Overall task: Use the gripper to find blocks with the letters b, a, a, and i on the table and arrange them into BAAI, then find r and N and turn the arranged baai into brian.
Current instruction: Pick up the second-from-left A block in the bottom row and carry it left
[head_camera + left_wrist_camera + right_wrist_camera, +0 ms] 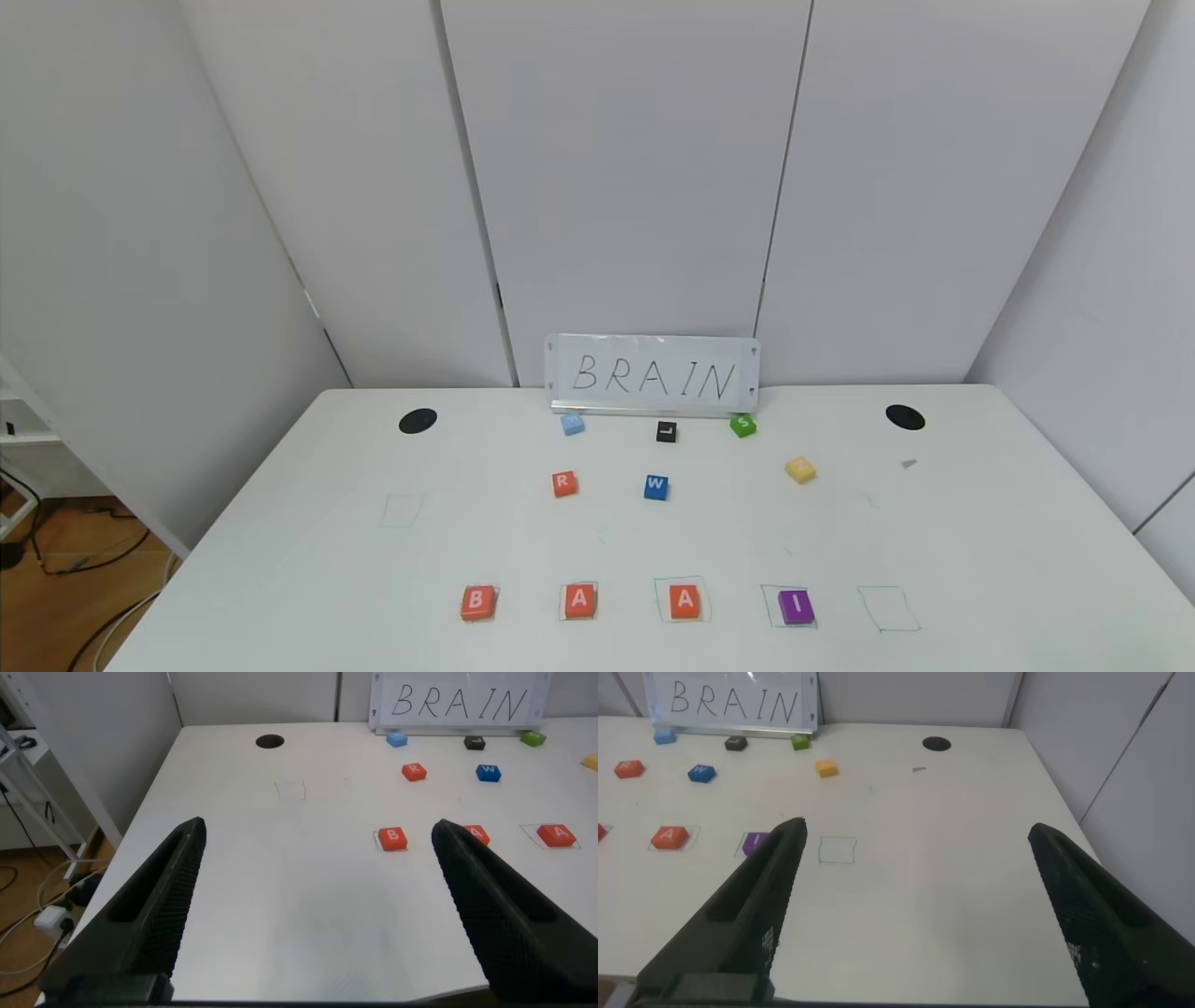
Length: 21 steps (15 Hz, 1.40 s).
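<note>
Along the front of the white table [980, 560] four blocks lie in a row: orange B [476, 602], orange A [579, 600], a second orange A [685, 600] and purple I [795, 607]. Farther back sit the orange R [564, 483] and the yellow N [800, 469]. Neither arm shows in the head view. My left gripper [318, 887] hangs open over bare table, left of the B [392, 838]. My right gripper [910, 896] is open above bare table, to the right of the I [755, 842], and holds nothing.
A sign reading BRAIN [653, 375] stands at the back edge. A blue W [655, 486], green S [742, 426], black block [666, 431] and light blue block [572, 424] lie near it. An empty drawn green square [889, 609] sits right of the I. Two black holes [417, 421] [905, 417] flank the back.
</note>
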Each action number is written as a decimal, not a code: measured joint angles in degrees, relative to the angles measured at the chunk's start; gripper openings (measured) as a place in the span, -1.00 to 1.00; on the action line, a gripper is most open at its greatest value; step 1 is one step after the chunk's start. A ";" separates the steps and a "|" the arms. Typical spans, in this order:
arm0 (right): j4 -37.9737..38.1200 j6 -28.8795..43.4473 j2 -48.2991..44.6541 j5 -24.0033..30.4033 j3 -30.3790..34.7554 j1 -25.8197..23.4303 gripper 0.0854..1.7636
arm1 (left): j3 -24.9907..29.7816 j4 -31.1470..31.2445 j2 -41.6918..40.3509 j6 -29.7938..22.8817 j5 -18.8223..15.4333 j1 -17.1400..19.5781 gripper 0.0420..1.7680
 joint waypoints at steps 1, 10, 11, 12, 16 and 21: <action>-0.02 0.00 0.00 0.01 0.02 0.02 0.94 | 0.00 0.00 0.00 0.00 0.00 0.00 0.94; 0.06 0.15 0.00 -0.05 -0.07 0.06 0.94 | 0.00 0.00 0.00 0.00 0.00 0.00 0.94; 0.09 0.17 0.00 -0.07 -0.07 0.06 0.94 | 0.00 0.00 0.00 0.16 0.00 0.00 0.94; 0.13 0.11 0.00 -0.05 -0.07 0.04 0.94 | 0.00 0.00 0.00 0.16 0.00 0.00 0.94; 1.38 -0.16 -0.09 0.20 -1.16 0.02 0.94 | -0.24 0.98 0.00 0.80 0.07 0.00 0.94; 5.28 -0.16 0.41 0.33 -4.05 0.24 0.94 | -1.79 2.73 0.22 1.30 -0.73 0.00 0.94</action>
